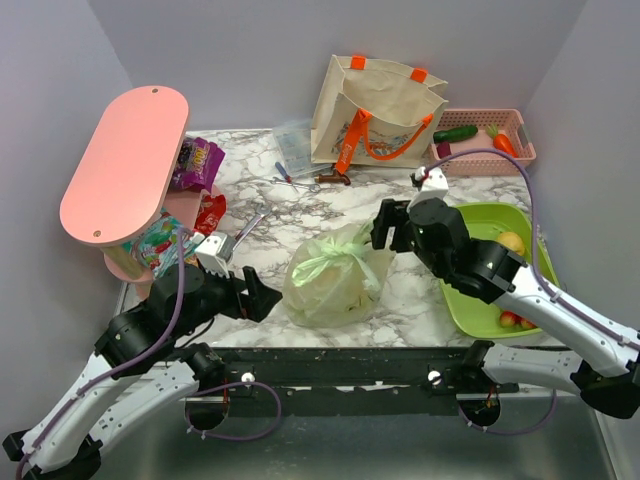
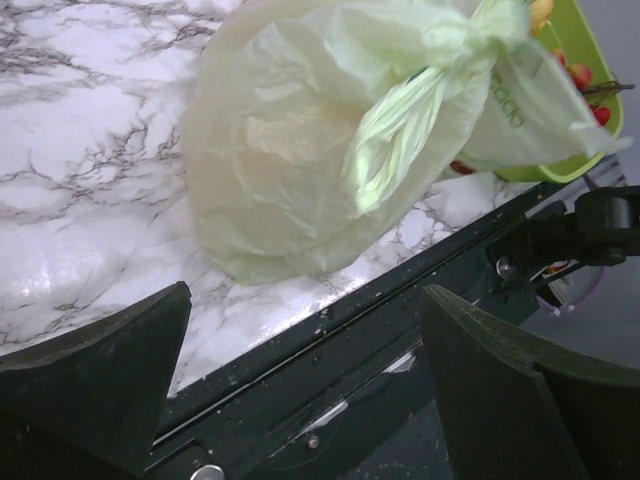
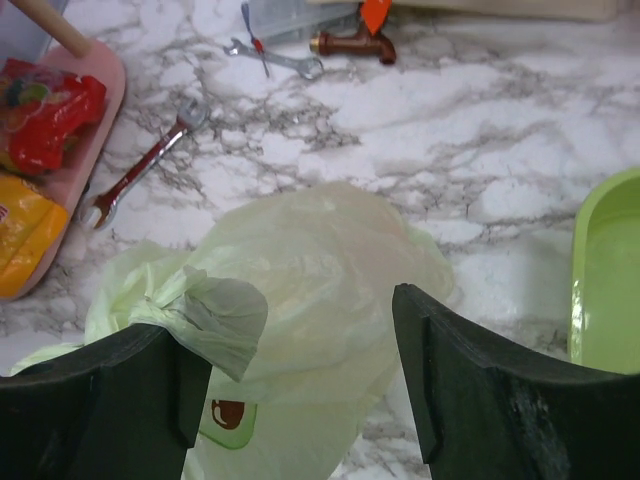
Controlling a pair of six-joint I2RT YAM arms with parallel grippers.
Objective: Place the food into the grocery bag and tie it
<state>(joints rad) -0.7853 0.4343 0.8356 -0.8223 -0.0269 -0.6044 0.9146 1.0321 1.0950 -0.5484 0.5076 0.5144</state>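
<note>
The pale green grocery bag (image 1: 336, 276) sits knotted shut in the middle of the marble table; it fills the left wrist view (image 2: 330, 150) and the right wrist view (image 3: 310, 300). Its contents are hidden. My left gripper (image 1: 268, 297) is open and empty just left of the bag, near the front edge. My right gripper (image 1: 384, 226) is open and empty just right of and above the bag, its jaws spread over the bag and knot (image 3: 190, 300). A yellow fruit (image 1: 511, 241) and small red fruits (image 1: 515, 320) lie in the green tray (image 1: 470, 300).
A beige tote (image 1: 378, 110) with orange handles stands at the back. A pink basket (image 1: 500, 160) with cucumber and carrot is back right. A pink shelf (image 1: 125, 160) with snack packets stands on the left. Wrenches (image 3: 140, 170) and a screwdriver lie behind the bag.
</note>
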